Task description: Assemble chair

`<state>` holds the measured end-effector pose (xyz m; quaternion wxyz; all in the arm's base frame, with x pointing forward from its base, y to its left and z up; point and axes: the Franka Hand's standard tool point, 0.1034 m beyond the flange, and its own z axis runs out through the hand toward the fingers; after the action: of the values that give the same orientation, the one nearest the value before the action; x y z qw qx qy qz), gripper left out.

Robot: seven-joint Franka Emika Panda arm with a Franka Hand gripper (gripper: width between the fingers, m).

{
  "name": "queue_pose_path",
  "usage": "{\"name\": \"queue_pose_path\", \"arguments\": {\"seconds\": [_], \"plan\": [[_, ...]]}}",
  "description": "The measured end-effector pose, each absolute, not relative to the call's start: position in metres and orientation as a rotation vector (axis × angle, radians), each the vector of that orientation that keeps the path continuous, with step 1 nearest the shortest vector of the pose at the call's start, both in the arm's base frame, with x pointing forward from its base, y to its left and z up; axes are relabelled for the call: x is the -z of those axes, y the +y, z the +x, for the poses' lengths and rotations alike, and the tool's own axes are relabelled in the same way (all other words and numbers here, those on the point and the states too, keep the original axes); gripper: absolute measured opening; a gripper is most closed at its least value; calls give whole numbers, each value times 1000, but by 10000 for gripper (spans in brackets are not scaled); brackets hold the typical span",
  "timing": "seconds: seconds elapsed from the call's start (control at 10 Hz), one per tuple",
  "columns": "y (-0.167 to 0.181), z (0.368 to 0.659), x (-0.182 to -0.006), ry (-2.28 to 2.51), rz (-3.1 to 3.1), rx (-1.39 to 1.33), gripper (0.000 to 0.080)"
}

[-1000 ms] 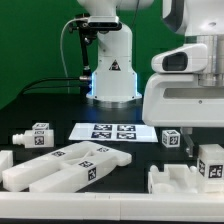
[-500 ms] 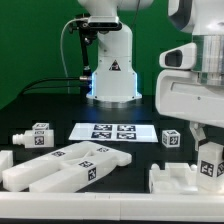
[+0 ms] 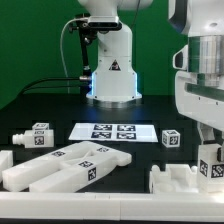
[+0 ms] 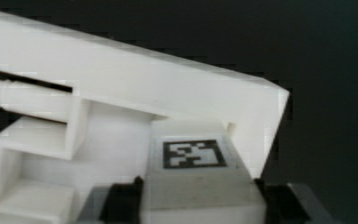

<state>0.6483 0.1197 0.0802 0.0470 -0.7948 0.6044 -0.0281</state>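
Assembly looks barely begun: the gripper (image 4: 197,205) clamps a tagged chair piece (image 4: 194,155) low over the table (image 3: 40,108) at the exterior view's right. Long bars (image 3: 70,165), pegged leg (image 3: 33,135) and small block (image 3: 171,138) lie loose, apparently all waiting to be joined.

Backdrop: plain green wall (image 3: 30,40) behind a black table (image 3: 40,102). White marker board (image 3: 113,131) lies flat on the table, mid-scene. Light even, diffuse

marker board (image 3: 115,131): flat on table, four tags showing | table (image 3: 40,108): black | backdrop (image 3: 30,40): green
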Motion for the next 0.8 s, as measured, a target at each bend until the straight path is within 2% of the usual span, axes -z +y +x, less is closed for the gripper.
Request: {"name": "queue_pose_path", "arguments": {"seconds": [0.1,0.3,0.4,0.7,0.8], "plan": [[120,648,-80,1659,-2577,100,284],[118,648,-80,1143,-2860,125,570],[118,648,-80,1104,-2875,126,625],[117,648,-80,763,-2996,136,648],[115,650,-76,186,-3115,151,649]]}}
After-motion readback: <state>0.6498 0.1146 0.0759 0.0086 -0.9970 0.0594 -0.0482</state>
